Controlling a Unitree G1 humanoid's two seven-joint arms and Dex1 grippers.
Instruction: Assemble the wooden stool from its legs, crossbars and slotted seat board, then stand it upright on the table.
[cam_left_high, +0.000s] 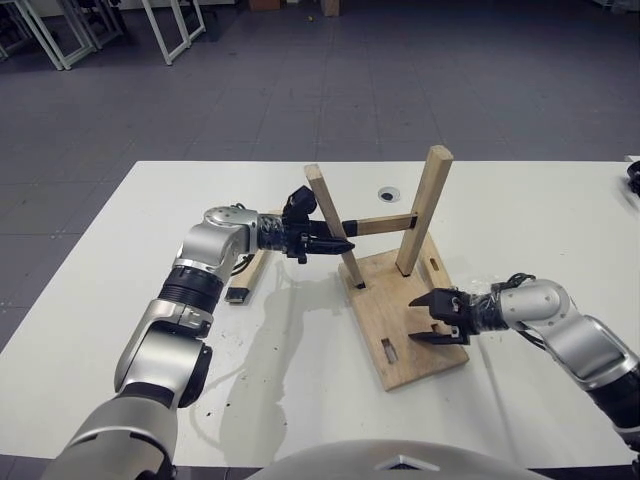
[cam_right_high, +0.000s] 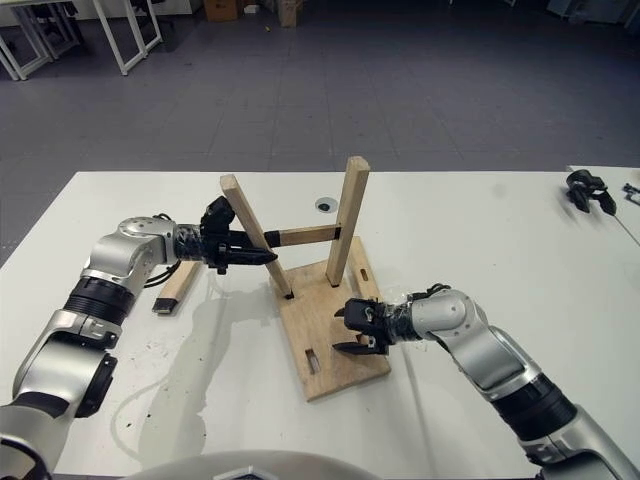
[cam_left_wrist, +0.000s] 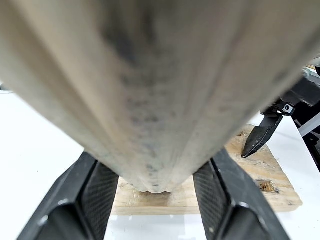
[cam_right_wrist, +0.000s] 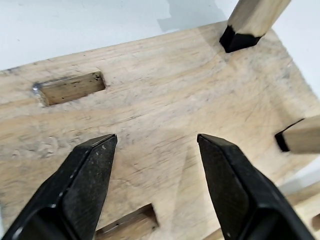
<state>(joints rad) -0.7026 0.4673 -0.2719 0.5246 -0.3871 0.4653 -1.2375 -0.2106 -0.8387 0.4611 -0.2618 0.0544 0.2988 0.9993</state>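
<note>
The left pincer (cam_left_high: 335, 243) is clamping the tilted left leg (cam_left_high: 322, 195), which is being joined by a crossbar (cam_left_high: 385, 224) to its partner in the seat board (cam_left_high: 400, 335) lying mid-worktop (cam_left_high: 150, 230). The right pincer (cam_left_high: 413, 319), spread wide, is moving over the board's right side. Next, probably: grasping the top of the standing right leg.

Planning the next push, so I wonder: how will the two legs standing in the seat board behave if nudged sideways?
The left leg and right leg look like stiff solid wood, and the crossbar ties them, so they would probably move as one. The left leg leans off upright, so its fit seems loose; a nudge may rock both.
</note>
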